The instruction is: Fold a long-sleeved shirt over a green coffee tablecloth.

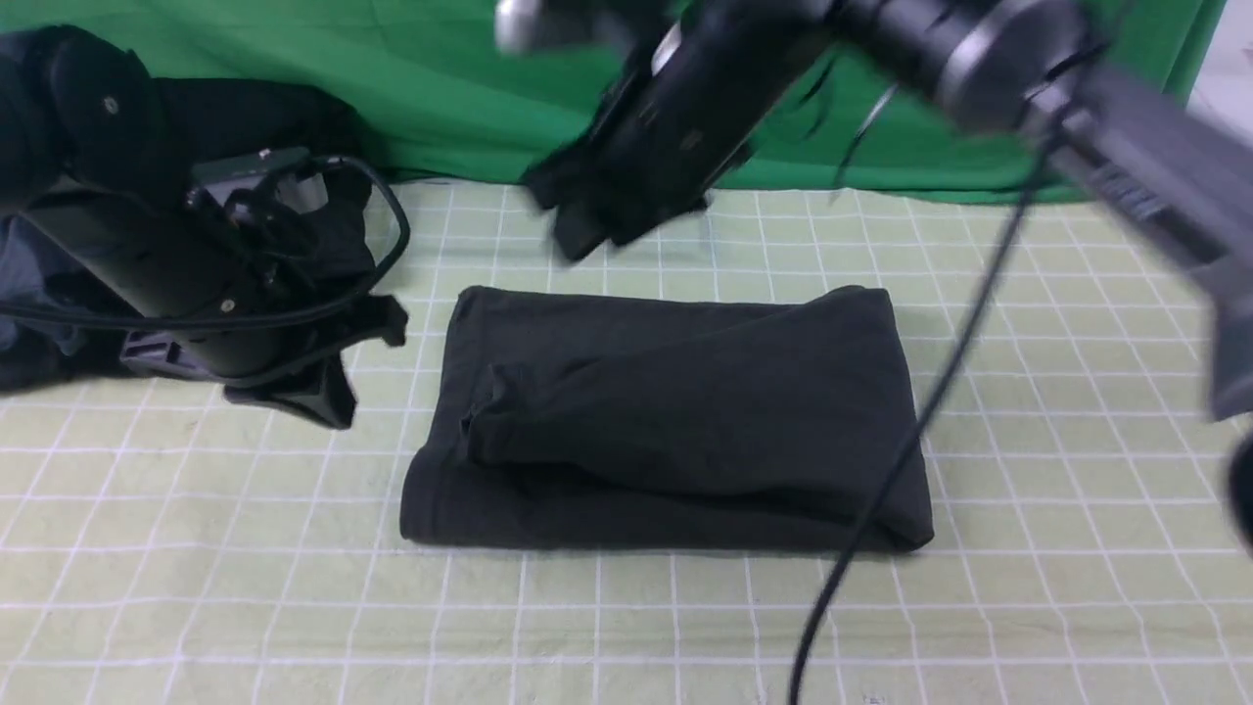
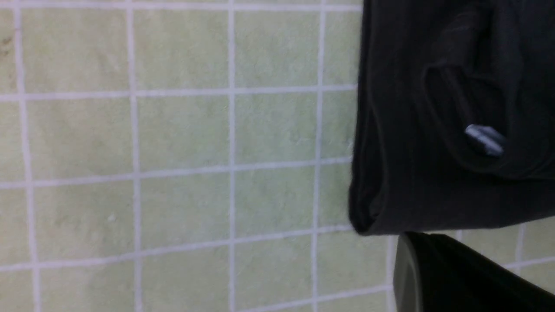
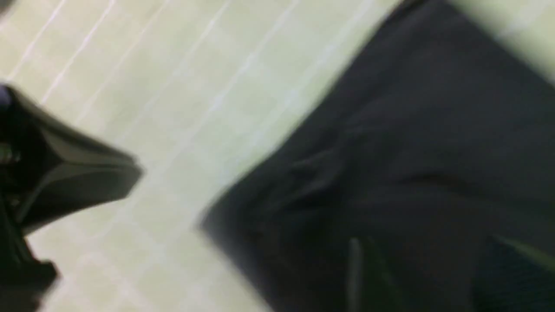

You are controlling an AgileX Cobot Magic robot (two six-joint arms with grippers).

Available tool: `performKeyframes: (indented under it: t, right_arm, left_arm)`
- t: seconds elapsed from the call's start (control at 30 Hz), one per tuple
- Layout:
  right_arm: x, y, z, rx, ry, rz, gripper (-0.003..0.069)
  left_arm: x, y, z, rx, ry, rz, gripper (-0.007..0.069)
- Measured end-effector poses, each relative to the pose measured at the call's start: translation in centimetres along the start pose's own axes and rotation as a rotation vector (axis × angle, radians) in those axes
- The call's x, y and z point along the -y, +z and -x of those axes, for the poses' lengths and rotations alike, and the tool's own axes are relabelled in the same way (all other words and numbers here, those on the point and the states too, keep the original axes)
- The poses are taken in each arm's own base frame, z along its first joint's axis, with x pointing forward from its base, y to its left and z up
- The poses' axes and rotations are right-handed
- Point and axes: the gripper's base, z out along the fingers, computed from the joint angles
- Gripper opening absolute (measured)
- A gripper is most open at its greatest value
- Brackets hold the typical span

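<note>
Pale yellow-green tablecloth (image 1: 626, 636) with a white-line grid fills the foreground. On it lies the dark charcoal cotton long-sleeved shirt (image 1: 675, 421), a folded rectangle several layers thick, print not showing. All positions below are relative to the shirt.

Far left of shirt: bulky black garment bundle (image 1: 245, 117).

Just left of shirt: left gripper (image 1: 338, 377), low over the grid and apart from the fabric, jaws pressed together with nothing in them.

Beyond shirt's back edge: right gripper (image 1: 587, 220), raised and motion-blurred, no fabric hanging from it. Its jaws are about half open; can't tell whether they are moving. Its black cable (image 1: 881, 509) crosses in front of the shirt's right end; contact unclear.

Judgement: fold isn't done yet, the top layer lies askew and bunched. Lift the right arm (image 1: 979, 49) up and away, not across, so the cable doesn't drag the top layer. Shirt's left end shows a loose pocket, worth one flat press.

Containers: none in view.

Behind shirt: plain bright green backdrop (image 1: 440, 88).
</note>
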Motion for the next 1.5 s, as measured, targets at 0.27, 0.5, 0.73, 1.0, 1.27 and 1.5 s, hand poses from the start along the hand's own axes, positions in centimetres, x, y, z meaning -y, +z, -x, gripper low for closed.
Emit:
performKeyframes:
  t: [0.27,0.5,0.73,1.0,1.27,1.5]
  right_arm:
    - [5.0,-8.8,-3.6,-0.008,0.033,-0.186,0.0003]
    - [6.7,-12.4,-10.3,-0.041,0.088,-0.238,-0.0001]
    - [6.4,-14.6,-12.0,0.025,0.081,-0.256,-0.0001]
    - [6.4,-14.5,-12.1,0.023,0.069,-0.255,0.0000]
    - [6.5,-14.1,-12.3,0.025,0.067,-0.256,0.0000]
    - [6.5,-14.1,-12.1,0.047,0.080,-0.251,0.0005]
  left_arm:
    - [2.4,1.8,1.1,0.100,0.021,-0.139,0.0156]
    - [4.9,7.0,0.9,0.076,0.082,-0.140,0.0488]
    - [4.6,9.3,0.7,0.026,0.035,-0.133,0.0433]
    - [5.0,8.1,1.1,-0.053,0.095,-0.121,0.0028]
    - [5.4,4.6,1.5,-0.098,0.155,-0.094,0.0021]
    - [4.3,5.3,0.6,-0.151,0.185,-0.004,0.0021]
